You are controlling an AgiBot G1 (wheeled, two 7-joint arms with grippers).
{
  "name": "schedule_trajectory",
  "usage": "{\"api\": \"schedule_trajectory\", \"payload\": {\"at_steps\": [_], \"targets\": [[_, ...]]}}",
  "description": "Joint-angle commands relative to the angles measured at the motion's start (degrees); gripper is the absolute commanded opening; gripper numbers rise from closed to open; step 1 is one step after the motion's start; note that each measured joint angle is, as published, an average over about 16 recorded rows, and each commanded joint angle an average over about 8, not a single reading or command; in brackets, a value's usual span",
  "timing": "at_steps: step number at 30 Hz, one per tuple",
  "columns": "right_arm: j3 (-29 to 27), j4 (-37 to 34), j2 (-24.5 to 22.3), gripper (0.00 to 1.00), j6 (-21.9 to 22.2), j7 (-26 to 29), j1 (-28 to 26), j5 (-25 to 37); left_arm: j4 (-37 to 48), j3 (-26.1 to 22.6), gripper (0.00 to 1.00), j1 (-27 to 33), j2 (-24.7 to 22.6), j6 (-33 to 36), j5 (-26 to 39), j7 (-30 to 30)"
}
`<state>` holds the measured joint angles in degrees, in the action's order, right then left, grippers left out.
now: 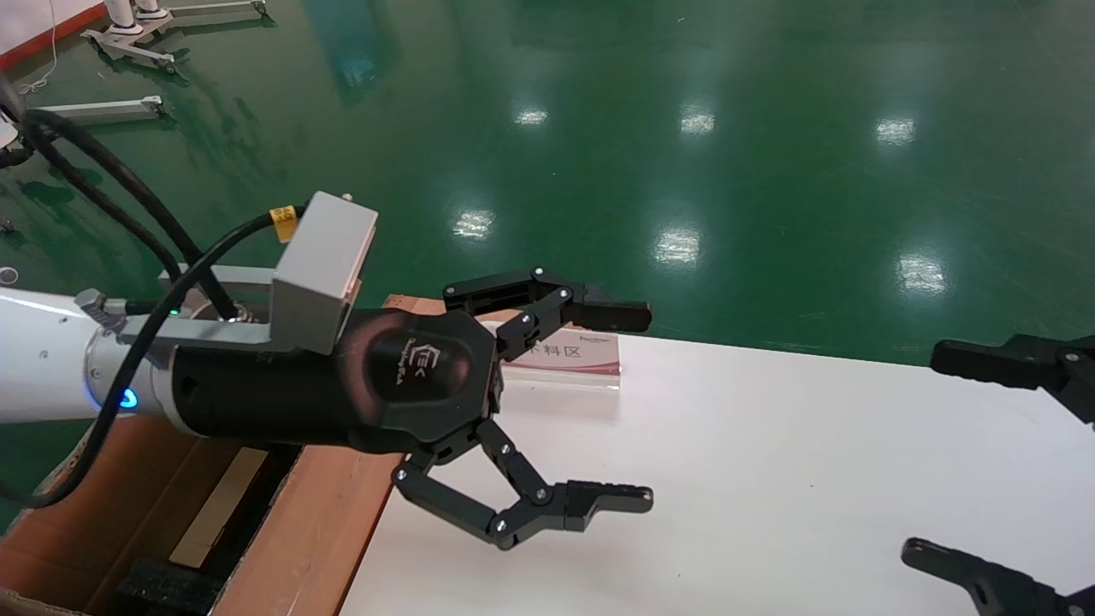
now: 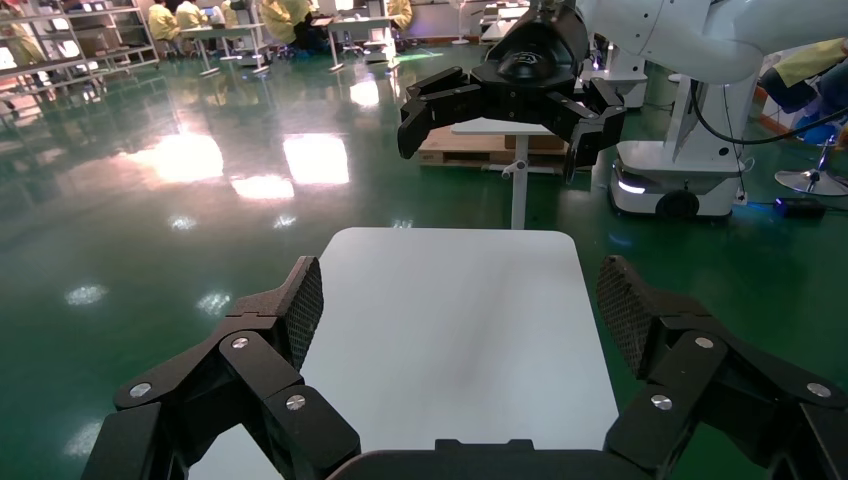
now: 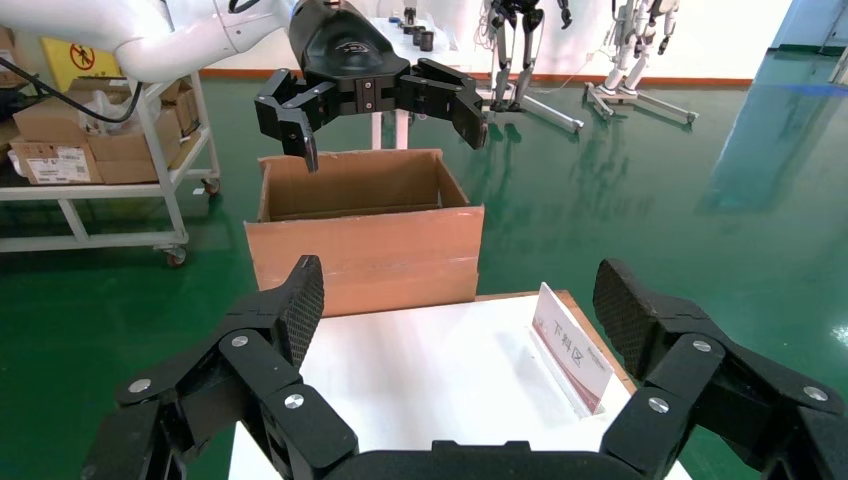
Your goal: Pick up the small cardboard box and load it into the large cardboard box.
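**Both grippers empty over white table; small box not in view**

Overall, the work surface is a white table (image 1: 770, 479) with rounded corners, standing on a glossy green floor (image 1: 684, 128) that mirrors rows of ceiling lights. On the table's far edge stands one sign (image 1: 569, 355) (a clear holder with a pink card printed in Chinese characters). Count on the tabletop: one sign, nothing else visible.

The large box (image 3: 365, 240) stands on the floor against the table end on the robot's left, flaps open; one only. In the head view its brown flap (image 1: 316, 522) lies along the table edge, and black foam (image 1: 162, 586) shows down inside. The small box appears in none of the three views, so its position cannot be told.

Grippers, two counted. The left gripper (image 1: 637, 406) hangs above the table's left end, beside the large box, fingers spread wide with nothing between them. The right gripper (image 1: 958, 462) sits at the right margin of the head view, above the table's right side, fingers likewise wide apart and empty.

Room: the left wrist view shows workbenches with seated people in yellow at the far end; the right wrist view shows a white trolley (image 3: 110, 190) stacked with cartons.
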<state>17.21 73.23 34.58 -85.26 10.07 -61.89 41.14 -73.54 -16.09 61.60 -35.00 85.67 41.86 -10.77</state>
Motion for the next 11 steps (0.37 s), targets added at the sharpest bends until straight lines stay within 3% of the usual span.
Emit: {"api": "schedule_trajectory", "payload": {"at_steps": [1, 11], "targets": [[0.0, 0.0, 0.0, 1.0, 0.0, 0.0, 0.0, 0.0, 0.0, 0.0, 1.0, 0.0, 0.0, 0.0, 0.0, 0.0], [0.0, 0.0, 0.0, 1.0, 0.0, 0.0, 0.0, 0.0, 0.0, 0.0, 1.0, 0.0, 0.0, 0.0, 0.0, 0.0]]}}
